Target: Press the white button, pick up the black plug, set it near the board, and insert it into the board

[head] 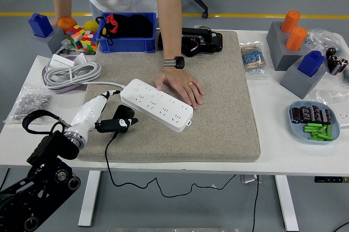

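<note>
The step in hand looks like picking up the black plug [122,118], which lies on the grey felt mat [218,117] just near and left of the white power strip [156,104], its cable trailing off the mat's near edge and hanging below the table. The robot's left hand [112,123] reaches in from the near left and its dark fingers [109,126] lie against the plug's left side, seemingly closing around it, though a firm grasp cannot be confirmed from this height. To do this well, the fingers should wrap the plug body rather than the cable, and the lift should be slow enough that the hanging cord does not drag the plug out of the grip. The person's hand [181,85] rests flat on the mat against the strip's far right edge, apparently steadying it (helpful, since the strip would otherwise slide under insertion force). The plug then needs carrying only a short way right to sit beside the strip, prongs turned down toward a socket. The right arm is out of view.
</note>
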{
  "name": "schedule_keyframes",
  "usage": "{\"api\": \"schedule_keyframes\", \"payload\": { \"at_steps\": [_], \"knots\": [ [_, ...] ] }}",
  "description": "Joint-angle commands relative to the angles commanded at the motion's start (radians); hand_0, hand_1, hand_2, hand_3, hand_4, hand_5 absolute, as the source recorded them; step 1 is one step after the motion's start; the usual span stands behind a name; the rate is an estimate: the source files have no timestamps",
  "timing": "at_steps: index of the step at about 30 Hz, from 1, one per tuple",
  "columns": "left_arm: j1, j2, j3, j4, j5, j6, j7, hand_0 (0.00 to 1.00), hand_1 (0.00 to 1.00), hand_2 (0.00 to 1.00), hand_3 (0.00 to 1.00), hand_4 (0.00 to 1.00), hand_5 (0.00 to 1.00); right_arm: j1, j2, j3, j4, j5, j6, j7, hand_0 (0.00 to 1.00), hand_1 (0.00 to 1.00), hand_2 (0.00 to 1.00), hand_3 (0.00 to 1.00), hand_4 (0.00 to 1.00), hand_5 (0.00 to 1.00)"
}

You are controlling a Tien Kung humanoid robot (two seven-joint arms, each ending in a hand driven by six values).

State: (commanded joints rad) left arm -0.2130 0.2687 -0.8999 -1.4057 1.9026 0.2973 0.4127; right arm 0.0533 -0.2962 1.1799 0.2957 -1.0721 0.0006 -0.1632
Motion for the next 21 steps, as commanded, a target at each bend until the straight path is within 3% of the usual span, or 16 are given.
{"api": "schedule_keyframes", "payload": {
  "at_steps": [2,3,8,9,21],
  "knots": [
    [0.002,-0.009,0.009,0.002,0.046,0.014,0.036,0.875,0.923,0.91,0.919,0.998,0.43,0.0,0.0,-0.003,0.001,0.001,0.0,0.0,0.635,0.64,0.622,0.604,0.676,0.461],
    [0.003,-0.012,0.015,0.001,0.061,0.015,0.057,0.823,0.869,0.855,0.909,0.998,0.396,0.0,-0.001,-0.004,0.002,0.002,0.0,0.0,0.633,0.638,0.622,0.604,0.676,0.461],
    [0.005,-0.014,0.044,-0.009,0.089,0.009,0.136,0.823,0.869,0.855,0.909,0.998,0.396,-0.002,-0.001,-0.008,0.001,0.003,0.0,0.0,0.633,0.638,0.622,0.604,0.676,0.461],
    [0.007,-0.014,0.048,-0.012,0.096,0.009,0.148,0.794,0.829,0.814,0.894,0.998,0.38,-0.003,0.0,-0.009,0.001,0.003,0.0,0.0,0.634,0.638,0.622,0.603,0.676,0.461],
    [0.01,-0.016,0.061,-0.014,0.105,0.024,0.191,0.773,0.783,0.774,0.876,0.998,0.366,-0.006,0.002,-0.01,0.002,0.005,-0.001,0.002,0.634,0.639,0.622,0.604,0.676,0.461]
  ]
}}
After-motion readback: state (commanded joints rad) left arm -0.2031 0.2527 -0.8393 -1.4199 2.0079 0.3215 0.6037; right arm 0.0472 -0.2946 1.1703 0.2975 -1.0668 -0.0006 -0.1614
